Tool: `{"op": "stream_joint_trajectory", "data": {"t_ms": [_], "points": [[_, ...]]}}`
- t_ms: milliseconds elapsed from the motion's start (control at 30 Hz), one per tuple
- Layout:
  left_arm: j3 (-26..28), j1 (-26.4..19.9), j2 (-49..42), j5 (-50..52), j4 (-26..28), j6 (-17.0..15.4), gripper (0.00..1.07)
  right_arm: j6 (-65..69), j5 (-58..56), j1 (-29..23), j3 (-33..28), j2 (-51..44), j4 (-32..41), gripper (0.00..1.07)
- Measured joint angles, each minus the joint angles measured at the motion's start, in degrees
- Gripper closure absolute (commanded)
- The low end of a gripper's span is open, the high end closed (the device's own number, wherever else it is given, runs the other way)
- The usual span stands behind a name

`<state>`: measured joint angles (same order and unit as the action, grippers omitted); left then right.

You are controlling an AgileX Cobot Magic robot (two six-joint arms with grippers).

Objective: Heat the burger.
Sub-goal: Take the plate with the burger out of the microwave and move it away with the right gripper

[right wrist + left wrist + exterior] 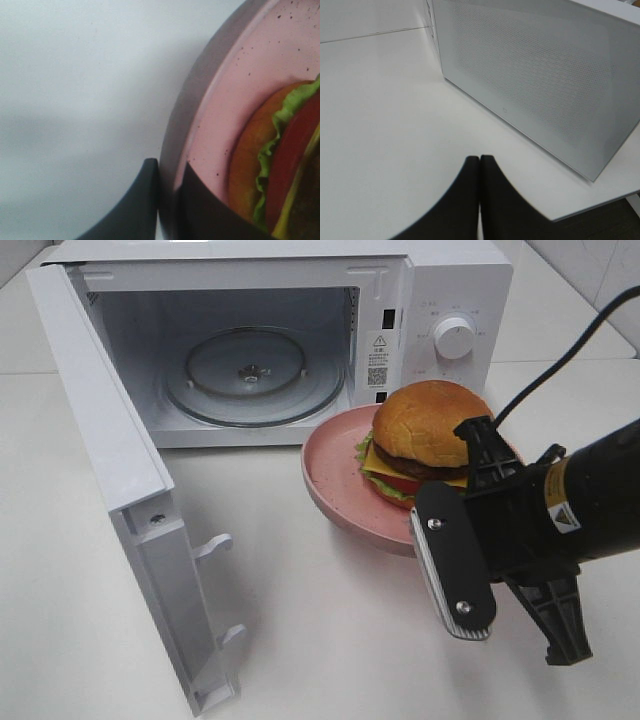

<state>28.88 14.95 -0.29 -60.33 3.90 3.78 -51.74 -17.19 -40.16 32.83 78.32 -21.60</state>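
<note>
The burger [425,435], with a golden bun, dark patty, tomato, cheese and lettuce, sits on a pink plate [335,480] in front of the microwave's control panel, right of the open cavity. My right gripper [428,540] is shut on the plate's near rim. The right wrist view shows the rim [200,125] pinched between the two dark fingers [145,200], with the burger [280,170] beside them. Whether the plate rests on the table I cannot tell. My left gripper [480,159] is shut on nothing, over the white table beside the door's outer face [545,75].
The white microwave [280,270] stands at the back with its door [100,430] swung wide open to the left. A glass turntable [250,375] lies inside. The control knob [455,338] is on the right panel. A black cable [570,350] runs behind the right arm.
</note>
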Motion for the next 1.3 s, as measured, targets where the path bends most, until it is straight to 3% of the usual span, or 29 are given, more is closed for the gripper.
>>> {"op": "stream_joint_trajectory", "data": {"t_ms": [233,600,1067,1300], "points": [[0.0,0.0,0.0,0.0,0.0,0.0,1.06,2.3,-1.6,0.0,-4.5,-5.3,-0.7,1.07],[0.0,0.0,0.0,0.0,0.0,0.0,1.06,15.6,-7.7,0.0,-5.1,-6.6,-3.0,1.07],[0.0,0.0,0.0,0.0,0.1,0.0,1.06,51.5,-12.0,0.4,-5.3,-1.9,-20.0,1.07],[0.0,0.0,0.0,0.0,0.1,0.0,1.06,60.4,-10.4,8.9,-3.7,6.5,-22.4,1.07]]}}
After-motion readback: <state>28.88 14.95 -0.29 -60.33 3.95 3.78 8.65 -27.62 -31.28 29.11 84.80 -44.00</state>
